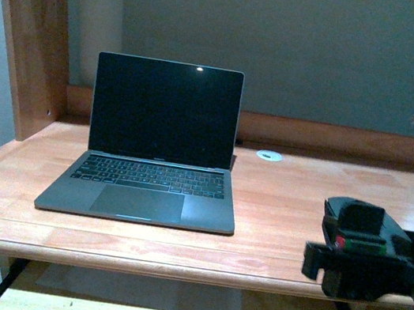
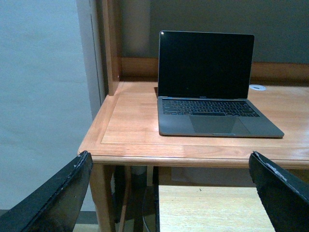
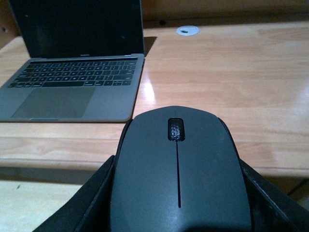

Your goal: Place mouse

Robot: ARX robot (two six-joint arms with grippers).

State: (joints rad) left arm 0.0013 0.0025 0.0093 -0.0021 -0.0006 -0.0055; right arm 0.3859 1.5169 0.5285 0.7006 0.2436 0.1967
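The mouse [image 3: 178,174], a small dark grey oval with a scroll wheel, fills the near part of the right wrist view. My right gripper [image 3: 178,166] is shut on it, one black finger [image 3: 96,193] against each side. In the front view that gripper [image 1: 357,258] hangs over the desk's front edge at the far right, well right of the laptop. My left gripper [image 2: 170,157] is open with nothing between its fingers [image 2: 58,193]. It is off the desk's front left corner, below the tabletop, and does not show in the front view.
An open grey laptop [image 1: 156,146] with a dark screen stands left of centre on the wooden desk [image 1: 305,188]. A white cable grommet [image 1: 269,155] sits near the back rail. A wooden side panel [image 1: 29,27] rises at the left.
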